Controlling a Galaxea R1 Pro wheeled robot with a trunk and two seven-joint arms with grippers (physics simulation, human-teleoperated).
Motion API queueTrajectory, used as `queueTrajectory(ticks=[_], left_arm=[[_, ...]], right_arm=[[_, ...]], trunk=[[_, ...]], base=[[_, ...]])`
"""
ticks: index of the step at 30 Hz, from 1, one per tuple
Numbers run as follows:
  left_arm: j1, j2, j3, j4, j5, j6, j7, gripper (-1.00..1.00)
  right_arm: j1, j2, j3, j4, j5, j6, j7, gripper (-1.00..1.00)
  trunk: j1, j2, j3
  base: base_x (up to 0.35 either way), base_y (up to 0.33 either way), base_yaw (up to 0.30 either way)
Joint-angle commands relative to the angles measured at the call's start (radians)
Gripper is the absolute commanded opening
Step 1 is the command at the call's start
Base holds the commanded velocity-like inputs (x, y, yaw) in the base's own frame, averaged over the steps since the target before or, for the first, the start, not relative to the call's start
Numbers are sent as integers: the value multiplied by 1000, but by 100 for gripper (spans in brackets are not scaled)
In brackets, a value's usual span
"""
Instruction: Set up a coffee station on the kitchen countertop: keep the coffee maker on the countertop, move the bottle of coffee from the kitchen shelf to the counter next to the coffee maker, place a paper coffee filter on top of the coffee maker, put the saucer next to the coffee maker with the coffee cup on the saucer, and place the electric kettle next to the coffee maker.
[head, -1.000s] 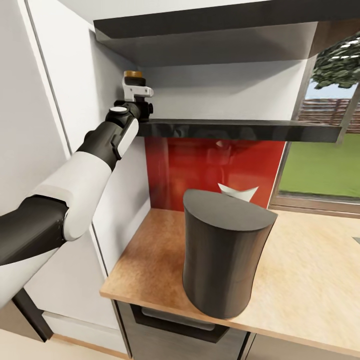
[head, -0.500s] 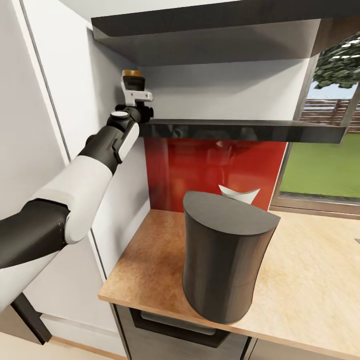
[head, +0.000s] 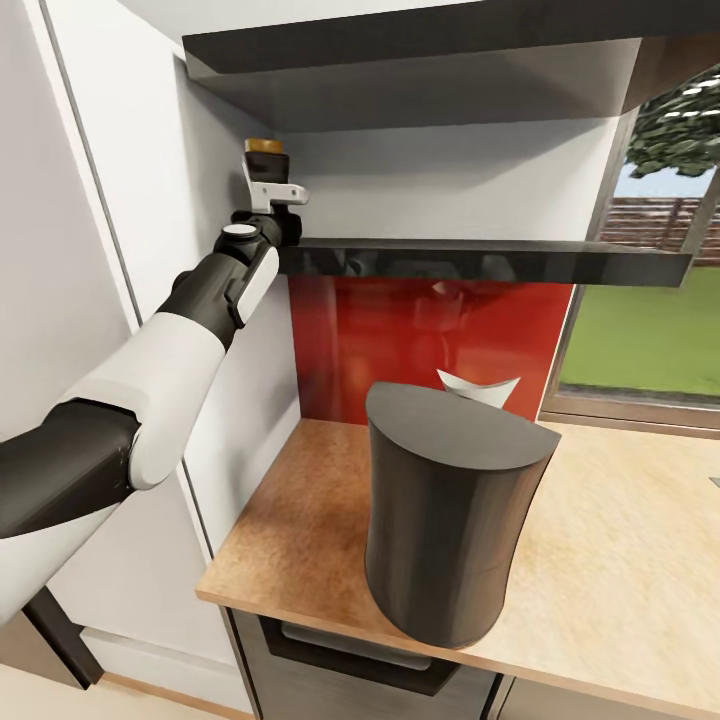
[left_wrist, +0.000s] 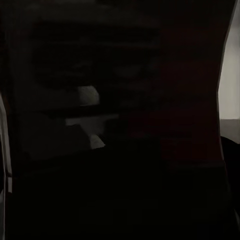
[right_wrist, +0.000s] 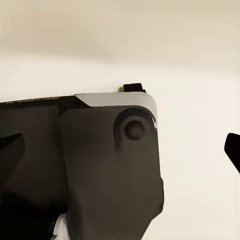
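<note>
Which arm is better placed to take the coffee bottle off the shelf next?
Left. The left gripper is raised at the shelf, right by the bottle near the wall. Whether it grips the bottle cannot be told. The right gripper's fingertips show over a pale surface, far from open shelf.

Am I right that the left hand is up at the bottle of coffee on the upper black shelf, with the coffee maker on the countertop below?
Not quite. In the head view the left hand is at the bottle of coffee on the lower kitchen shelf, not the upper one. The coffee maker does stand on the kitchen countertop below.
</note>
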Motion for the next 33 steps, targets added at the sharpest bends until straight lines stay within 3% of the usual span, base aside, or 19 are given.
queueTrajectory(ticks=[1,28,31,32,33], left_arm=[[-1,1,-7,-1,8,5,9,-100],[-4,-2,-9,-6,8,14,7,-100],[-6,-4,-8,-7,-15,18,7,-100],[-8,-7,-6,-27,-44,43,7,-100],[-8,-7,-6,-44,-49,61,7,-100]], right_arm=[[0,0,-8,0,10,-1,-3,100],[0,2,-8,-1,8,-4,-2,100],[-1,1,-8,-1,8,-4,-2,100],[0,2,-8,0,8,-5,-3,100],[0,1,-8,-1,8,-5,-3,100]], trunk=[[1,-2,-2],[1,-2,-2],[1,-2,-2],[1,-2,-2],[1,-2,-2]], base=[[0,0,0],[0,0,0],[0,0,0],[0,0,0],[0,0,0]])
